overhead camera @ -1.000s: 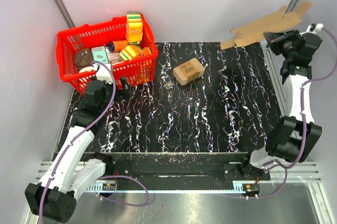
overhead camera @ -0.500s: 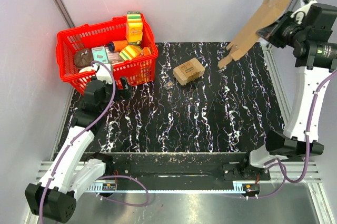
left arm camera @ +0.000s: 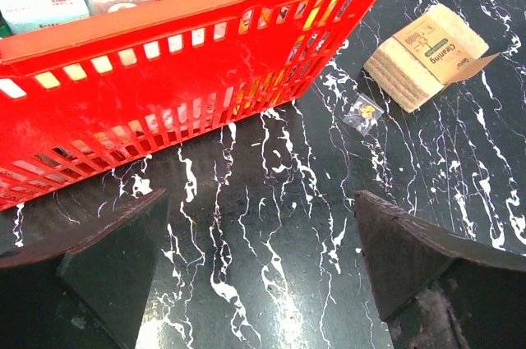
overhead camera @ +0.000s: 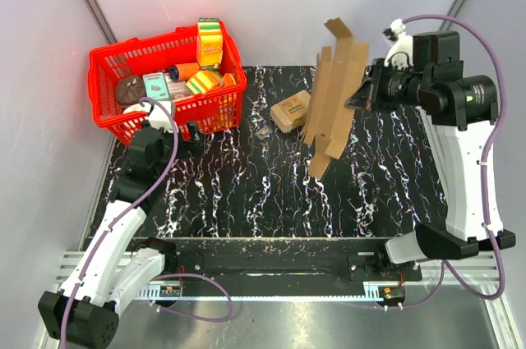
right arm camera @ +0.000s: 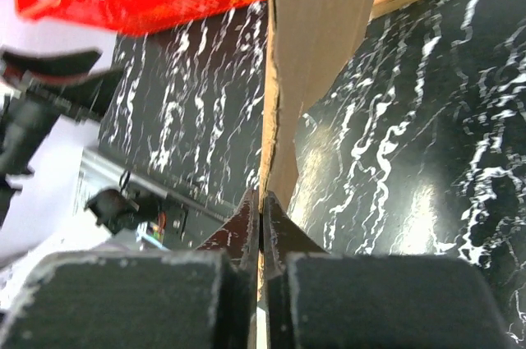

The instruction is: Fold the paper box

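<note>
The paper box point(overhead camera: 335, 103) is a flat brown cardboard sheet with flaps, hanging almost upright in the air over the table's back middle. My right gripper point(overhead camera: 362, 96) is shut on the sheet's right edge. In the right wrist view the sheet point(right arm camera: 316, 29) runs edge-on away from the pinched jaws of that gripper point(right arm camera: 263, 197). My left gripper point(overhead camera: 182, 130) hangs well above the table by the red basket's front wall, open. The left wrist view shows only bare table inside the left gripper point(left arm camera: 261, 201), whose fingers point(left arm camera: 107, 259) stand wide apart.
A red basket point(overhead camera: 168, 111) full of groceries stands at the back left, its wall point(left arm camera: 164, 111) right in front of the left gripper. A small printed cardboard box point(overhead camera: 289, 109) point(left arm camera: 431, 53) lies behind the hanging sheet. A tiny clear packet point(overhead camera: 263, 131) point(left arm camera: 362, 112) lies beside it.
The right arm has swung the cardboard sheet from the back right corner leftward over the table, tipping it from nearly flat to nearly upright. The left arm has stayed put.
</note>
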`<state>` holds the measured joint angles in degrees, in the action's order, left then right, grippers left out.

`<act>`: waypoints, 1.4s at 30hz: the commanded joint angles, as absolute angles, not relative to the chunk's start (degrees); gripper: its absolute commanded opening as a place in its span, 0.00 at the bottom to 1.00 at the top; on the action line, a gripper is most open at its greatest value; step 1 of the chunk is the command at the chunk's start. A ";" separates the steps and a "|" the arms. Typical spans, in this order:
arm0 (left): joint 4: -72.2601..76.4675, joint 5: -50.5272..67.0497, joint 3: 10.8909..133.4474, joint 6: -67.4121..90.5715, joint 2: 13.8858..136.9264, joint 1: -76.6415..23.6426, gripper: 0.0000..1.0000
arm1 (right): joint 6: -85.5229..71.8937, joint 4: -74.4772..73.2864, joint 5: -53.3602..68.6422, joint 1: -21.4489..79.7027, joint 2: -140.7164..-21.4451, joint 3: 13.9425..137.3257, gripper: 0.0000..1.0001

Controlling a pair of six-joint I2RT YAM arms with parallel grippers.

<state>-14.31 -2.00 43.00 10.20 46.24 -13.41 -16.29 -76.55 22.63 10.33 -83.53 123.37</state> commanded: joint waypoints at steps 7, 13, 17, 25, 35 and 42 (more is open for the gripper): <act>-10.99 -0.26 42.36 10.99 45.35 -13.27 0.99 | -13.01 -88.76 22.69 24.59 -76.73 114.18 0.00; -10.72 1.67 42.28 11.07 45.35 -13.27 0.99 | -12.66 -91.32 22.58 33.91 -77.96 109.43 0.00; -10.63 1.76 42.19 11.07 45.35 -13.27 0.99 | -12.04 -88.61 24.95 38.40 -78.66 103.82 0.00; -10.55 2.20 42.10 11.07 45.26 -13.27 0.99 | -10.81 -77.18 31.11 38.93 -77.26 95.63 0.03; -10.55 3.08 42.10 10.99 45.62 -13.27 0.99 | -10.54 -74.01 13.47 38.67 -79.28 87.89 0.04; -10.55 3.52 42.10 10.99 45.79 -13.27 0.99 | -7.13 -69.97 5.98 36.31 -84.37 88.16 0.04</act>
